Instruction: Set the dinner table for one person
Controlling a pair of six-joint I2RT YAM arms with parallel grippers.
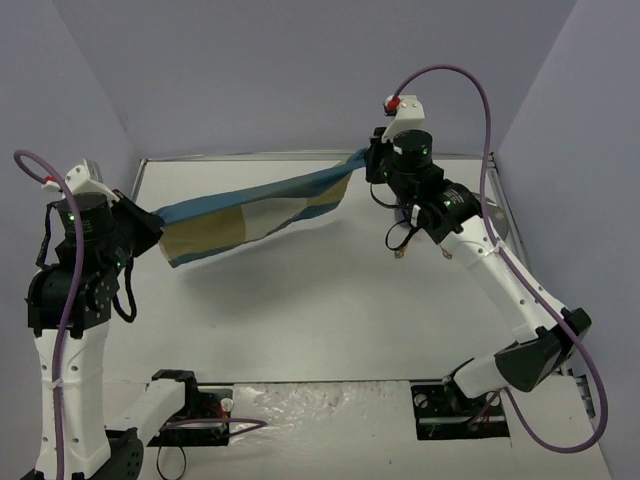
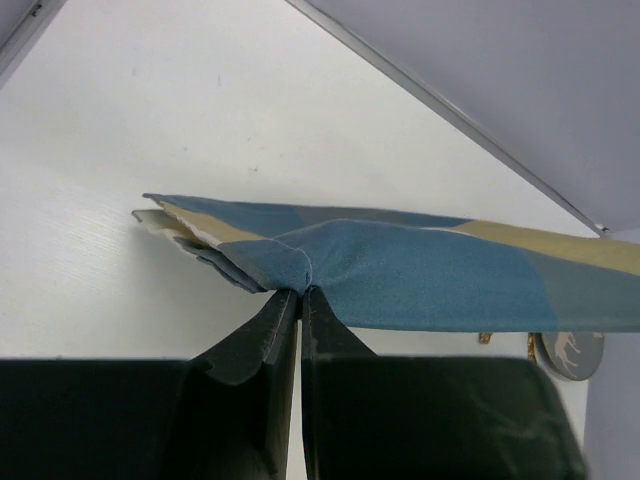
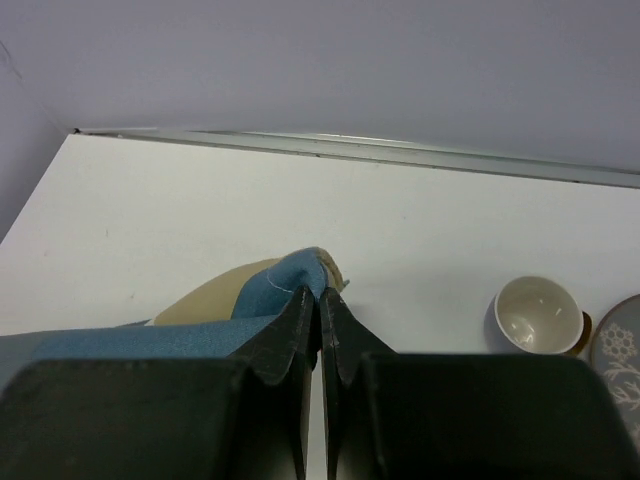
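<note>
With my left gripper (image 2: 300, 292) and right gripper (image 3: 320, 295) each clamped on a thin edge of the placemat (image 1: 250, 215) slung between them over the dinner table (image 1: 330, 300), pulling apart could tug one end free.

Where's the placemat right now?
Top view: the placemat hangs stretched over the far half of the table, one end in the left gripper, the other in the right gripper.

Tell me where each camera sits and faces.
Top external: above, behind the bases, looking down on the dinner table; both arms show.
Left wrist: on the left arm, facing across the table; left end effector pinches the placemat.
Right wrist: on the right arm, facing the back wall; right end effector shows.
All three share the placemat.
</note>
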